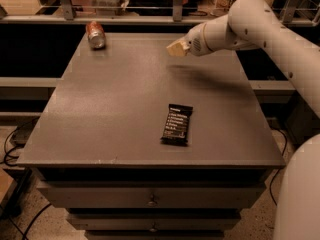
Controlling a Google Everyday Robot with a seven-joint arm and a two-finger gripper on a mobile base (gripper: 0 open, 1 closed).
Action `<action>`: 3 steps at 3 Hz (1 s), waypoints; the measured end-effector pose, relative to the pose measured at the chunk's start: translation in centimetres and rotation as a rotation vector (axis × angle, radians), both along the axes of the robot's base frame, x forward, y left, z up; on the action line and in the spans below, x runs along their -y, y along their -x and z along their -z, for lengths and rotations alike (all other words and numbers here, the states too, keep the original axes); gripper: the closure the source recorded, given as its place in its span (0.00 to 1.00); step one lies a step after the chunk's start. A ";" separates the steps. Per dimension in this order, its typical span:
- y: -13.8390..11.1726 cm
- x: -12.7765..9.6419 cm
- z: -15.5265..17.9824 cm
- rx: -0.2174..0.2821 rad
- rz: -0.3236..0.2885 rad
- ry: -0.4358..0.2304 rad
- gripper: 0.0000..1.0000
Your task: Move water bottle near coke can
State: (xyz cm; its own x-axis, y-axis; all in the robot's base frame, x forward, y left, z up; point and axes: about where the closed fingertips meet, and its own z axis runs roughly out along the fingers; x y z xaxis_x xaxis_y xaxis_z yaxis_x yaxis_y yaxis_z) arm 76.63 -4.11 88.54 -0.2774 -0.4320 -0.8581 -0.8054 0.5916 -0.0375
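Item: water bottle. Not distinguishable; possibly hidden at the tool [177,48], which hovers over the far right of the table [100,109]. Tool's state: cannot tell. Judged light, thin-walled, crushable, slick; hold gently at mid-body. Coke can [95,34]: far left corner, well apart.

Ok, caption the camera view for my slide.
Gripper hovers over the table, far side; coke can lies at its far-left corner; black snack bar nearer the front.
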 end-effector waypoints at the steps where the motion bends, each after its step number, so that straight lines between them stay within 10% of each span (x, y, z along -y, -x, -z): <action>1: 2.0 -2.9 0.5 -0.024 -0.087 0.034 0.85; 3: 1.9 -3.1 0.8 -0.029 -0.089 0.031 0.38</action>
